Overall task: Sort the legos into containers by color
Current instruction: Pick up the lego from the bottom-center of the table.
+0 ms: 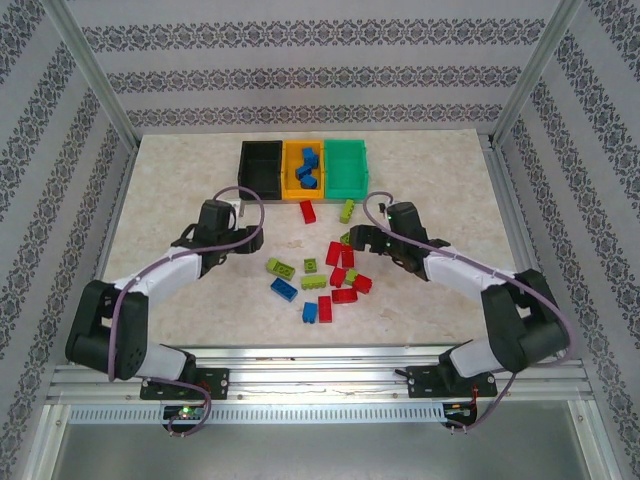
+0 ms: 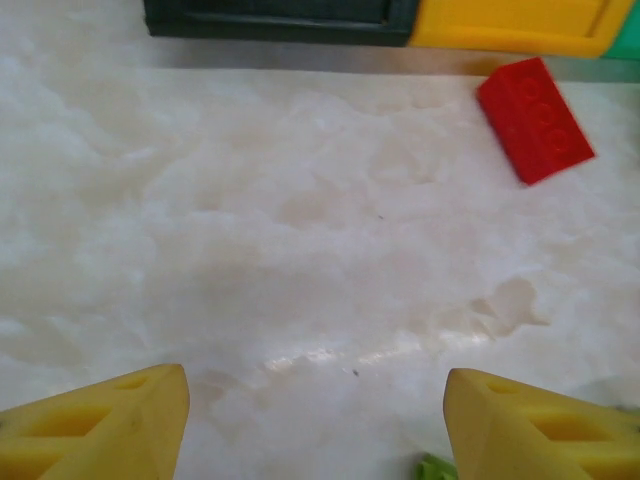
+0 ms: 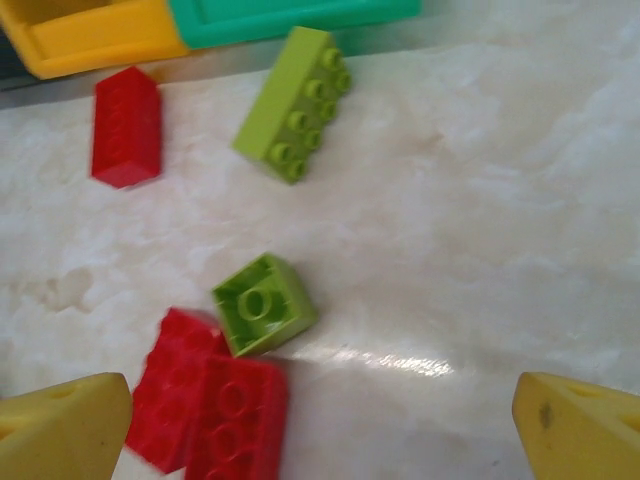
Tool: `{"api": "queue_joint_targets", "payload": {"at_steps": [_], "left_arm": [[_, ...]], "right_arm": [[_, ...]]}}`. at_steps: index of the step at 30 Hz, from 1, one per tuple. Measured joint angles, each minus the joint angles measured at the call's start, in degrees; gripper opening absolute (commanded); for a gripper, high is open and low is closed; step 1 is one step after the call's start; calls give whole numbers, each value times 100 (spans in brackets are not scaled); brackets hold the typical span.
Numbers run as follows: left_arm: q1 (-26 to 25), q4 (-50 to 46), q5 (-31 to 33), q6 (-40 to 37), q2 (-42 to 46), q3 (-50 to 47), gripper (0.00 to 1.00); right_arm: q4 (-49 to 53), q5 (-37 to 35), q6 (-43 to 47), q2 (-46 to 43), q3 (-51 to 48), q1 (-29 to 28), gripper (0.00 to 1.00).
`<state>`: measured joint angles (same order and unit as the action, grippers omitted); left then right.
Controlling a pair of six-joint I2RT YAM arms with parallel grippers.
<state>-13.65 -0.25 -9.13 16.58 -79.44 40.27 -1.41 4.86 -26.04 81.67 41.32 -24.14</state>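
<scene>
Hovering right pincer (image 3: 320, 440), spread wide and empty, by lime square brick (image 3: 263, 303) short of teal bin (image 3: 300, 15); probably leaving it and reaching across to other bricks next. Left pincer (image 2: 315, 420) gaping too, empty.

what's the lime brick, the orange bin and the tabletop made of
The lime brick: likely moulded plastic; crisp studs, even colour, slight sheen. The orange bin: plastic by its smooth wall. The tabletop: marble-patterned, glossy with a glare streak; stone or laminate, cannot tell.
</scene>
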Motion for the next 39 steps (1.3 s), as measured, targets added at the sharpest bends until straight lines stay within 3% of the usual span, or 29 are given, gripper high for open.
{"api": "queue_joint_targets", "payload": {"at_steps": [9, 15, 20, 27, 39], "left_arm": [[0, 977, -72, 236, 415, -800, 68], [0, 1189, -9, 302, 455, -894, 68], [2, 1281, 120, 348, 584, -1032, 68], [17, 1322, 496, 433, 951, -1233, 68], [31, 1408, 791, 584, 1043, -1362, 67]], "right_arm": [[1639, -750, 354, -229, 1049, -1735, 96], [2192, -643, 332, 44, 1690, -2868, 73], [2306, -308, 243, 984, 2170, -3440, 70], [2612, -144, 328, 2275, 3051, -3751, 69], [3217, -555, 509, 2892, 3550, -3683, 69]]}}
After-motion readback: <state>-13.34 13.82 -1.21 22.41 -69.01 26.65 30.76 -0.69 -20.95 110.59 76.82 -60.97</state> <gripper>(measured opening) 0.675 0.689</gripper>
